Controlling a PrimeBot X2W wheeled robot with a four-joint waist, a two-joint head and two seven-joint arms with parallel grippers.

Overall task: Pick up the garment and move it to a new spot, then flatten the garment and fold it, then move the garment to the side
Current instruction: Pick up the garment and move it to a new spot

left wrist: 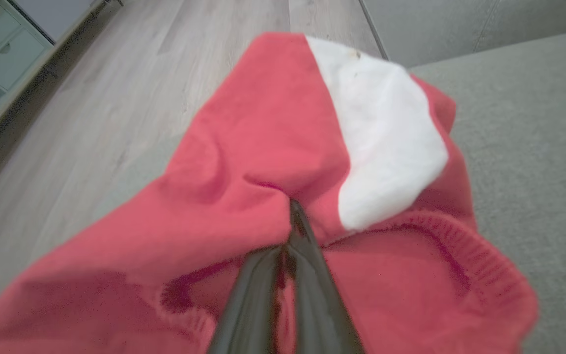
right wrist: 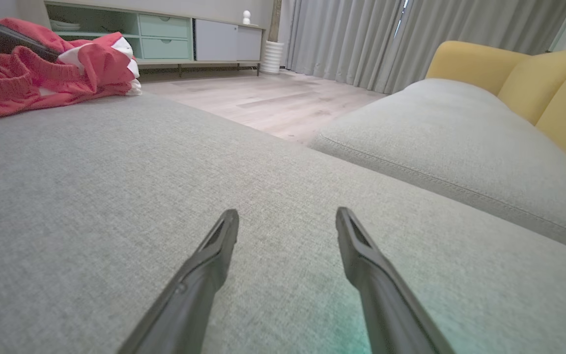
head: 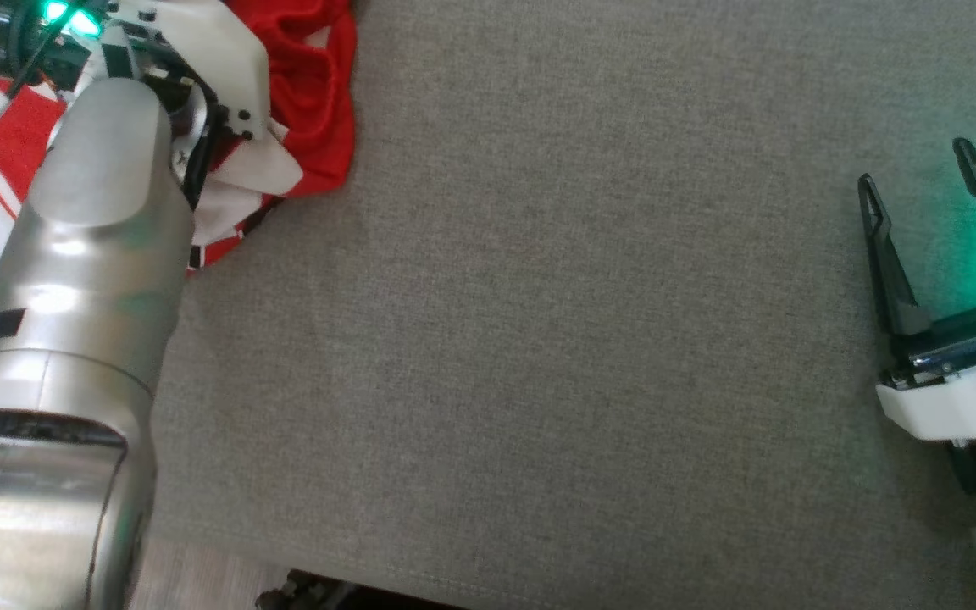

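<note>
Item: garment (head: 310, 85), knit, red with white panels and thin red striping on the white. Bunched and creased, not laid flat. Location: far left corner of the grey sofa cushion (head: 539, 339) in the head view, close to the cushion's edge, partly covered by the left arm (head: 90, 254). In the left wrist view the garment (left wrist: 243, 147) shows a white patch (left wrist: 386, 137) and a ribbed red edge (left wrist: 465, 255). In the right wrist view the garment (right wrist: 42, 78) lies as a heap at the cushion's far left.

Left gripper (left wrist: 294, 209): jaws closed, the two dark fingers pressed together with a fold of red fabric pinched at their tips; cloth puckers toward that point. A green lamp (head: 64, 17) glows on the wrist.

Right gripper (head: 914, 165): jaws spread wide, nothing between them. Well apart from the garment, at the right side of the same cushion (right wrist: 67, 196), low over it; the right gripper (right wrist: 288, 212) does not touch the garment. Green light tints the cushion beside it.

Surroundings: a second grey cushion (right wrist: 460, 137); yellow backrest (right wrist: 509, 64); pale wooden floor (right wrist: 273, 103); pale green sideboard (right wrist: 165, 34) with drawers; grey curtains (right wrist: 361, 39).
</note>
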